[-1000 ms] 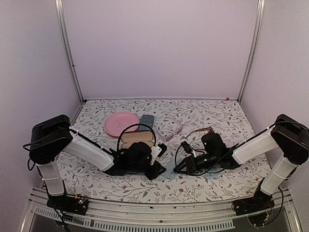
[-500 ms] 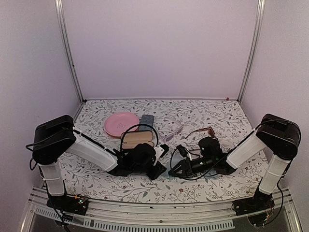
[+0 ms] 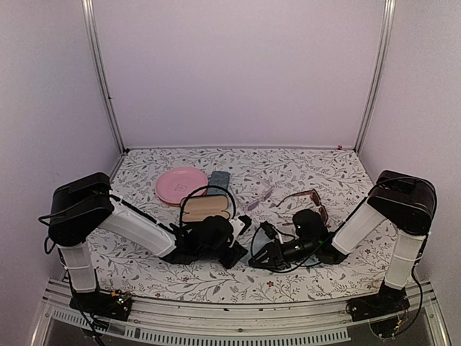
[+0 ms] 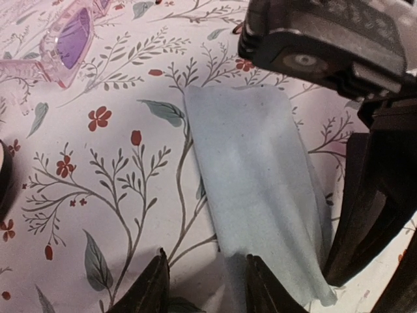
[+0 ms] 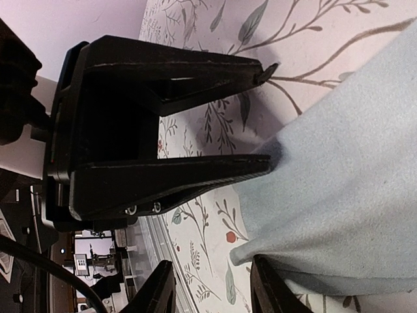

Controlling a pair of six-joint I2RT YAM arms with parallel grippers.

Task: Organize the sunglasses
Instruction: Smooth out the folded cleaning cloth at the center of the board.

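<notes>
The pale pinkish sunglasses (image 3: 257,193) lie mid-table; one of their lenses shows in the left wrist view (image 4: 68,32). The reddish-brown sunglasses (image 3: 310,197) lie just behind my right arm. A light blue cloth (image 4: 260,189) lies flat between my two grippers. My left gripper (image 4: 207,287) is open and low over the table, with one finger (image 4: 260,287) on the cloth's near edge. Facing it tip to tip, my right gripper (image 5: 212,290) is open, and one of its fingers (image 5: 270,287) sits at the cloth's (image 5: 345,182) corner. Neither gripper touches any sunglasses.
An open black oval case (image 3: 205,209) with a beige lining sits behind my left gripper (image 3: 241,250). A pink plate (image 3: 180,184) and a grey-blue case (image 3: 219,178) lie farther back. My right gripper (image 3: 256,257) is nearly touching the left one.
My right arm has slid left toward the left gripper, uncovering more of the reddish-brown sunglasses behind it. The left arm has barely moved.
</notes>
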